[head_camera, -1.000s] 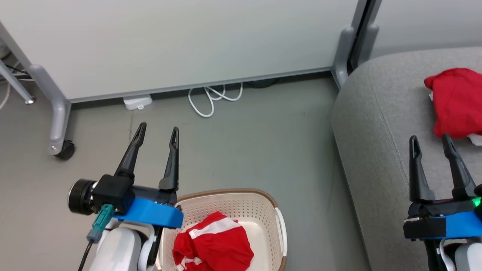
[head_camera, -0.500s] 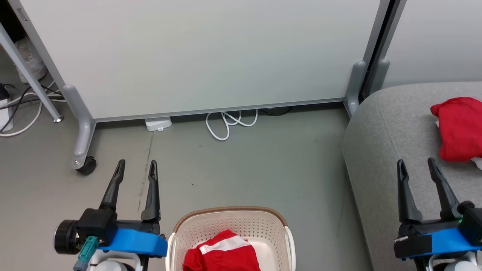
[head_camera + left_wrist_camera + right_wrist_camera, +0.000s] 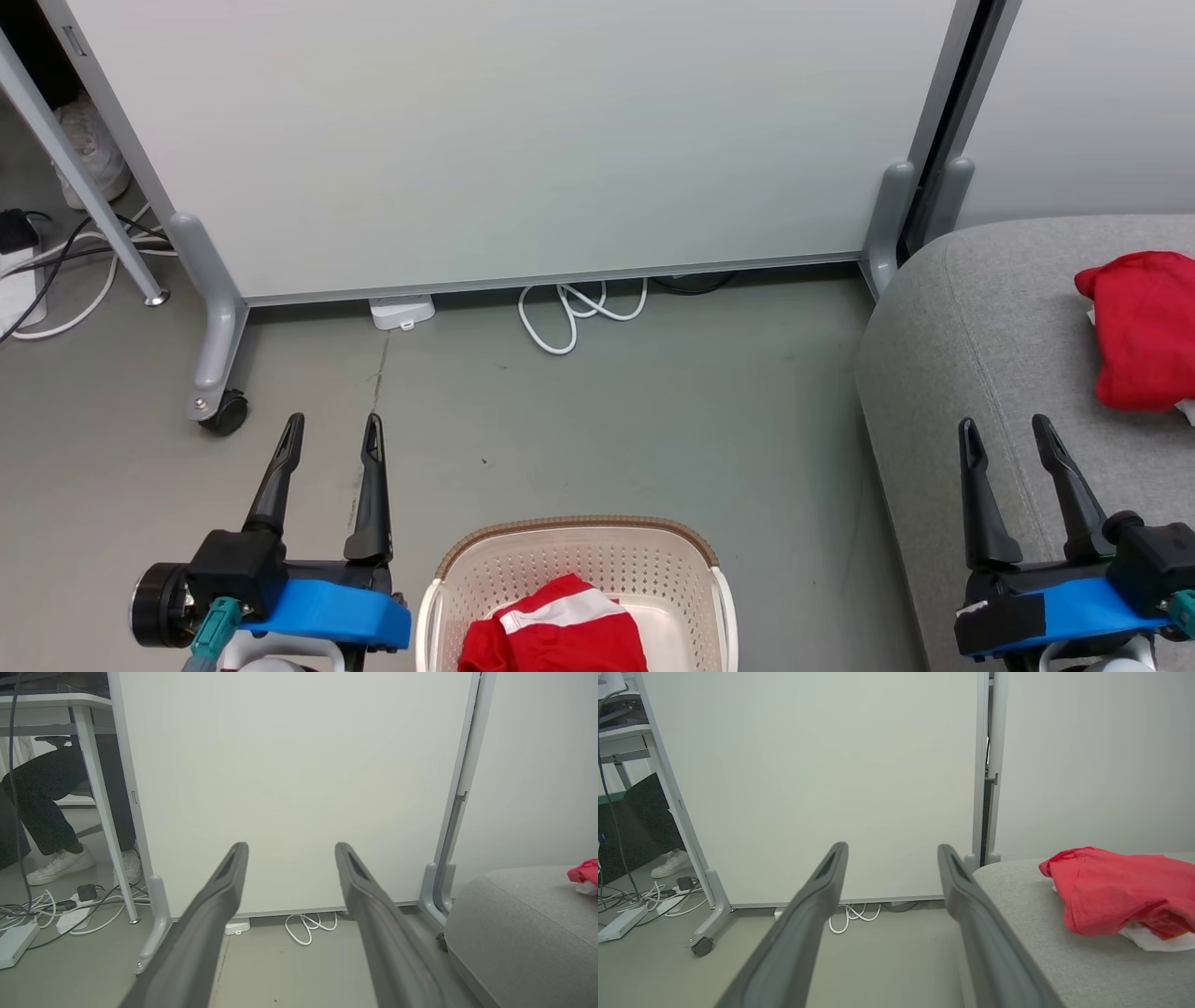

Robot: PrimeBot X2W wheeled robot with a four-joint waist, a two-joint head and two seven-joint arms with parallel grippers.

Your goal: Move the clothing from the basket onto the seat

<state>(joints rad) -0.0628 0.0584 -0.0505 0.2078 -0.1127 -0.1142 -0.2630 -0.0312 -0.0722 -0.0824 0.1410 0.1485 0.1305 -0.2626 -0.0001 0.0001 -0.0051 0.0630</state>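
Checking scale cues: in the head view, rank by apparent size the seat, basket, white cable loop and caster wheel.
1. seat
2. basket
3. white cable loop
4. caster wheel
The frame crops seat and basket, so only visible parts count.

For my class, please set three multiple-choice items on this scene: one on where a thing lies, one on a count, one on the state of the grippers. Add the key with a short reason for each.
1. Where does the red garment at the right of the head view lie?
A in the basket
B on the grey seat
C in the right gripper

2. How many red garments show in the head view?
A one
B two
C three

3. How do the left gripper and the right gripper stand?
A both open and empty
B both shut
C left shut on cloth

Key:
1 B, it rests on the cushion, apart from the right gripper.
2 B, one lies on the seat and a striped garment lies in the basket.
3 A, each gripper gapes with nothing in it.
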